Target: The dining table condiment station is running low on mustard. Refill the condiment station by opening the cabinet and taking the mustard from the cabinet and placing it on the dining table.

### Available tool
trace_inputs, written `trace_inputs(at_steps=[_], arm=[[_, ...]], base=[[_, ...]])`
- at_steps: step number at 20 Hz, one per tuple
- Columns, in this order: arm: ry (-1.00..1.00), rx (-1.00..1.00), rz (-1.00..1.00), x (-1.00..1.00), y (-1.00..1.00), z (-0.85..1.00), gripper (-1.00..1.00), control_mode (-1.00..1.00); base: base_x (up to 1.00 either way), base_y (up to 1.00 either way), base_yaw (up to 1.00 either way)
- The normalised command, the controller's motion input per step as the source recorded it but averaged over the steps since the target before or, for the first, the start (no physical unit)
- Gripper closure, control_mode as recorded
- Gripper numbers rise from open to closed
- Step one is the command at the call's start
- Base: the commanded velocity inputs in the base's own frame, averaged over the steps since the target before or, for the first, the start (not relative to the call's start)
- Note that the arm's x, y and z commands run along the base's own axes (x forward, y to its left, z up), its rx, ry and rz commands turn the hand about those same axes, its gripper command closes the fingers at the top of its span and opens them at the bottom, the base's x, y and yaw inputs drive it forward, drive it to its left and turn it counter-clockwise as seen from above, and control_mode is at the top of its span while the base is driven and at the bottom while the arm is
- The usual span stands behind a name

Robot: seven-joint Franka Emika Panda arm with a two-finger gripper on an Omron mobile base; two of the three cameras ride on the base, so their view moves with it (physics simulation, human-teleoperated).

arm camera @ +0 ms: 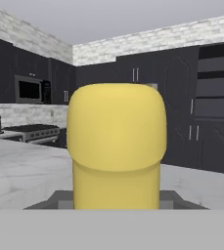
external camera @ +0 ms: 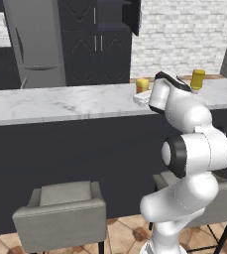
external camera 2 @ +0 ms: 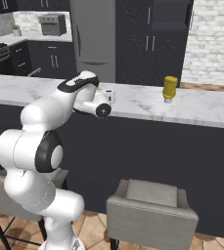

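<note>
The two-finger gripper [external camera: 141,95] stays out of it, clasping the small bright yellow mustard bottle [arm camera: 116,146] low over the white-grey marble dining table [external camera: 60,103], apparently to set it down.

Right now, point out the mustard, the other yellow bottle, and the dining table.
mustard [arm camera: 116,146], hand view, middle of its yellow body.
duller yellow bottle [external camera 2: 170,87], right base view, its body, standing on the marble top.
dining table [external camera: 60,103], left base view, bare marble top.

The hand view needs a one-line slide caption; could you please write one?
Bright yellow round-capped mustard bottle held close before the camera, above the white-grey marble dining table.
</note>
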Motion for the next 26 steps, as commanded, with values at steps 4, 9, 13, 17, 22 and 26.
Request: trace_inputs(at_steps=[4, 9, 13, 17, 22, 26], arm=[[0.00, 0.00, 0.00, 0.35, 0.00, 0.00, 1.00, -1.00], [-0.04, 0.00, 0.00, 0.29, 0.00, 0.00, 1.00, -1.00], [-0.01, 0.00, 0.00, 0.29, 0.00, -0.07, 1.00, -1.00], [0.00, 0.00, 0.00, 0.22, 0.00, -0.21, 1.00, -1.00], [0.00, 0.00, 0.00, 0.20, 0.00, -0.33, 1.00, -1.00], [0.00, 0.00, 0.00, 0.22, 0.00, -0.29, 1.00, -1.00]], base=[[0.00, 0.00, 0.00], [0.00, 0.00, 0.00], [0.00, 0.00, 0.00], [0.00, 0.00, 0.00], [0.00, 0.00, 0.00], [0.00, 0.00, 0.00]])
